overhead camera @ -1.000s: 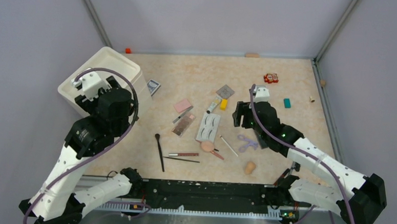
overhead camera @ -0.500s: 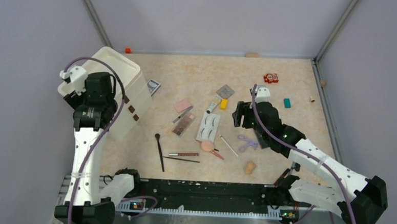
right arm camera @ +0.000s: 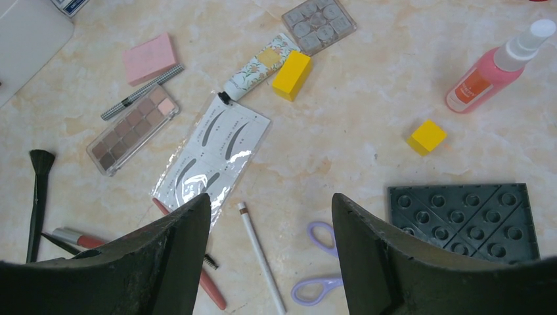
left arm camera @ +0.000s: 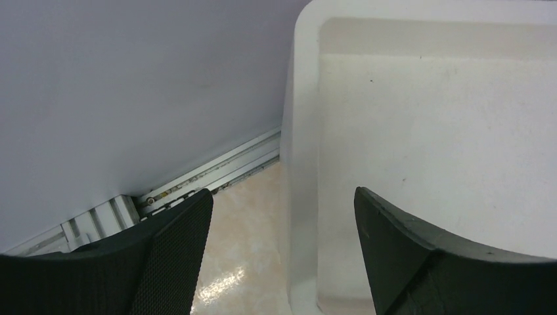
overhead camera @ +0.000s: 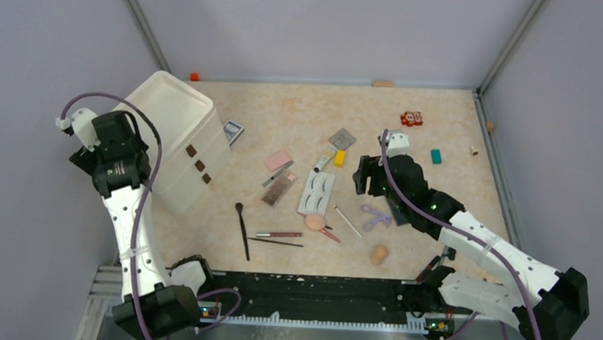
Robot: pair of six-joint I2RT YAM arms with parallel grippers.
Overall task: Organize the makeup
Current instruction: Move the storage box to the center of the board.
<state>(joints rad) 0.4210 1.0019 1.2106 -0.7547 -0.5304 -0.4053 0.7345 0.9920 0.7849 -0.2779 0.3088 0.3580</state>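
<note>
The makeup lies scattered mid-table: pink compact, brown eyeshadow palette, white eyelash card, black brush, white pencil, purple scissors, peach puff and sponge. My right gripper hovers open behind the white pencil, holding nothing. My left gripper is open and empty at the far left, over the left rim of the white drawer box.
A yellow block, a smaller yellow block, a pink spray bottle and a dark studded plate lie near the right gripper. A teal block and a blue patterned box sit farther off. Grey walls enclose the table.
The left arm swung from above the drawer box out to its left side, and its jaws widened. The right arm and the makeup have not moved.
</note>
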